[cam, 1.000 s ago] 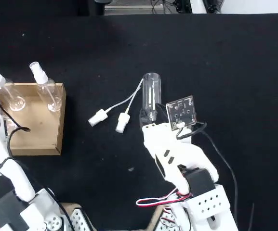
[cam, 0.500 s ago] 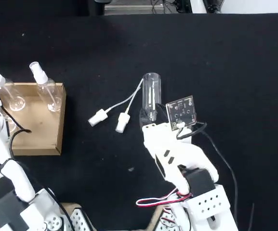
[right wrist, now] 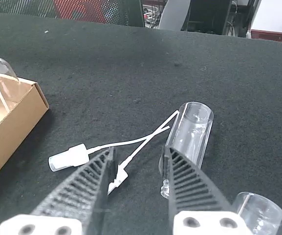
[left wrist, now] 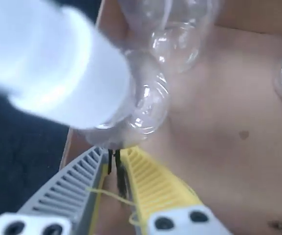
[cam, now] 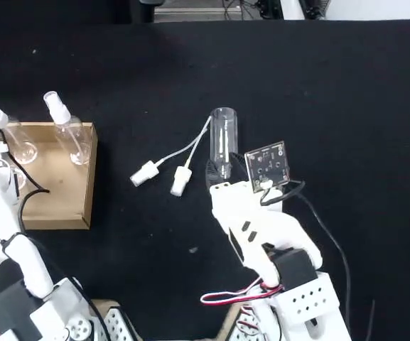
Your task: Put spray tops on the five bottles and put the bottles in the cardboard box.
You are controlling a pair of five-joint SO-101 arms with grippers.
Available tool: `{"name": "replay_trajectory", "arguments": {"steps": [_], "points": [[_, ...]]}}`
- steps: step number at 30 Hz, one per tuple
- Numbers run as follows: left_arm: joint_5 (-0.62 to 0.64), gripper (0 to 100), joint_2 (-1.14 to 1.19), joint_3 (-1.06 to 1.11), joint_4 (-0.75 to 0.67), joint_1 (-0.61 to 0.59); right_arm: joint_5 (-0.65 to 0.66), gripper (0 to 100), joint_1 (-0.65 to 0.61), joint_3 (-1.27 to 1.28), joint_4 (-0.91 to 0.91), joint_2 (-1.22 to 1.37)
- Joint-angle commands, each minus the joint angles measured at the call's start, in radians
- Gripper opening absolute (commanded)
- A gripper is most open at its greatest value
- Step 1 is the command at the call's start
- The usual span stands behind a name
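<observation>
My right tool (right wrist: 139, 152) stands part open with the bare bottle (right wrist: 189, 132) just ahead, and closing off-centre could, I judge, roll it away across the worktop (right wrist: 131, 73).

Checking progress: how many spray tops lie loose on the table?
2: first spray top nearer the cardboard box, second spray top nearer the lying bottle. Others may be hidden.

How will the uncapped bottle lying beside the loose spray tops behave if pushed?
Likely rolls: the bottle is a round cylinder on its side. Clear and empty, so probably light. Its smooth wall may slip in the right gripper.
</observation>
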Motion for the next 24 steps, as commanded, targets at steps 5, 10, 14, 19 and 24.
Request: {"name": "replay_trajectory", "arguments": {"steps": [5, 10, 14, 19, 24], "points": [[0.026, 3, -0.008, 0.005, -0.08, 0.019, 0.005, 12.8, 0.0, -0.01, -0.029, -0.013], [0.029, 3, -0.008, 0.042, -0.123, 0.022, 0.003, 12.8, 0.0, -0.01, -0.028, -0.013], [0.031, 3, -0.008, 0.036, -0.129, 0.022, 0.003, 12.8, 0.0, -0.01, -0.028, -0.013], [0.031, 3, 0.005, 0.024, -0.153, 0.022, 0.003, 12.8, 0.0, -0.008, -0.028, -0.013], [0.028, 3, 0.071, 0.022, -0.178, 0.015, 0.003, 12.8, 0.0, -0.008, -0.028, -0.013]]}}
